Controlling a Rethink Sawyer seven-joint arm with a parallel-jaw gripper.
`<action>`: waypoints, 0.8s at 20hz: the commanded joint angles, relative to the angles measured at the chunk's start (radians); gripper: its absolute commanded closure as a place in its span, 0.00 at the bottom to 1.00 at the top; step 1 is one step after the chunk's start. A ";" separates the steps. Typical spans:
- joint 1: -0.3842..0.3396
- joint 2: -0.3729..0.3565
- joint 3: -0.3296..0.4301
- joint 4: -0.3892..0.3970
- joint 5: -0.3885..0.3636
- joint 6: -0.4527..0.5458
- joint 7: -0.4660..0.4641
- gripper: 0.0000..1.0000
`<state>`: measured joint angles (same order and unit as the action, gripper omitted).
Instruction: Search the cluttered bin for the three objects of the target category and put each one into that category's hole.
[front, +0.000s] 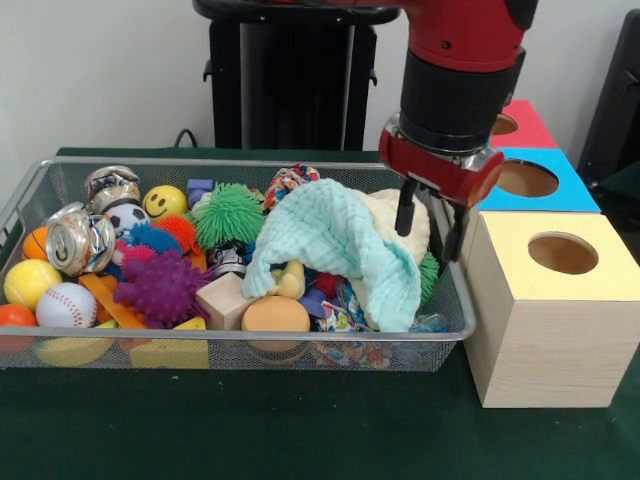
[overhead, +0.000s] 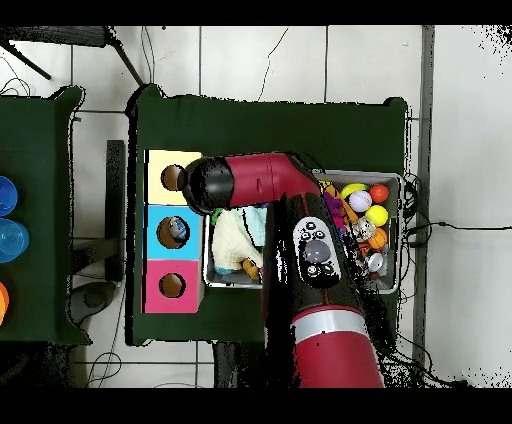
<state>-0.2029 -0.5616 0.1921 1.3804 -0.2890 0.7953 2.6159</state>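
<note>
the gripper (front: 430, 225) is hanging open and empty over the bin's (front: 250, 345) end nearest the yellow box (front: 550, 330), the mint cloth (front: 335, 245) lying just beside it.

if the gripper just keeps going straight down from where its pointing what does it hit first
Probably the right end of the wire mesh bin, landing on the green spiky ball beside the mint green waffle cloth. The black-fingered gripper, fingers apart, hangs near the bin's edge by the yellow-topped wooden box, so depth is uncertain.

Pale wall (front: 100, 70) across upper left of front view. Overhead: light tiled floor (overhead: 465, 130) right side, cables (overhead: 440, 225) trailing; second green-covered table (overhead: 40, 200) at left edge.
</note>
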 joint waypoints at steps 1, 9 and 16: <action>0.010 0.083 0.063 -0.145 -0.022 0.109 -0.136 0.00; -0.003 0.094 0.057 -0.188 -0.003 0.139 -0.144 0.00; -0.024 0.070 0.053 -0.152 0.011 0.137 -0.146 0.00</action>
<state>-0.1852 -0.4971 0.1922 1.2426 -0.2847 0.8208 2.6159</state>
